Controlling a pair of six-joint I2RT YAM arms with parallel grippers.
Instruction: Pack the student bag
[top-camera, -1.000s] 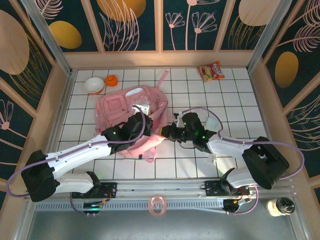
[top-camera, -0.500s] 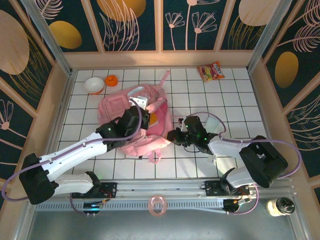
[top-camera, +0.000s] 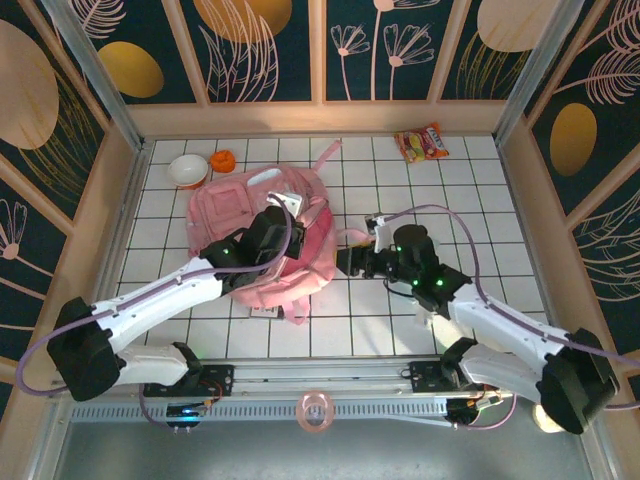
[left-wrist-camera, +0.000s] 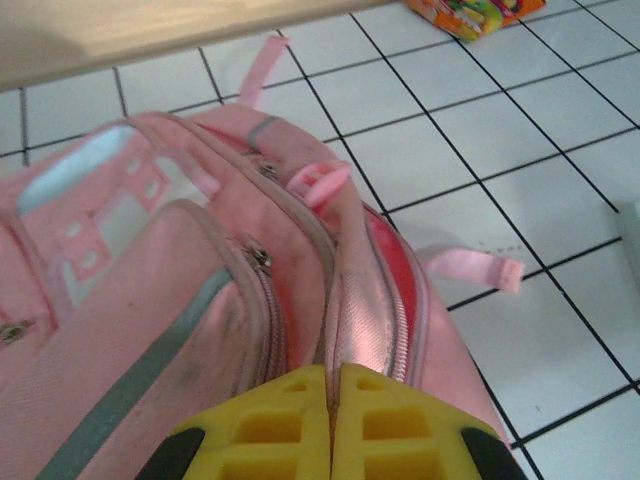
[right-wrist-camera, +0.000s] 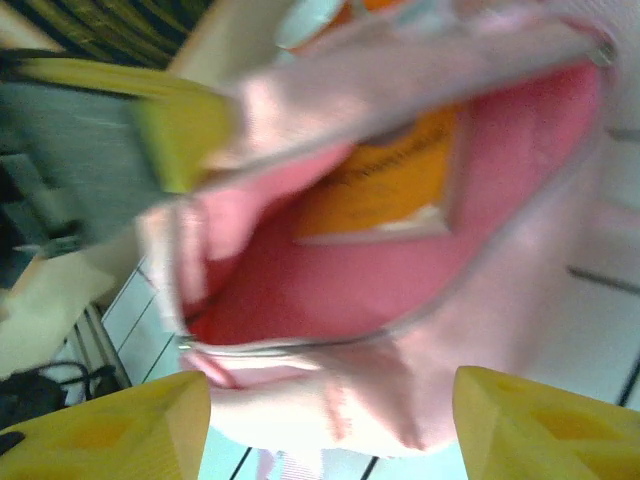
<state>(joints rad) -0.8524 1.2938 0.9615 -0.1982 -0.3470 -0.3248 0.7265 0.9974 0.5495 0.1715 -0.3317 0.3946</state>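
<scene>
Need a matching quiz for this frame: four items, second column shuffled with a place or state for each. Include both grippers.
Column 1
1. bowl
2. snack packet
3. left gripper
4. right gripper

Column 2
a. shut on the bag at its opening
b. far-left part of the table, beside an orange thing
c. open, facing the bag's mouth
d. far edge of the table, right of centre

Pairs: 1-b, 2-d, 3-a, 4-c
</scene>
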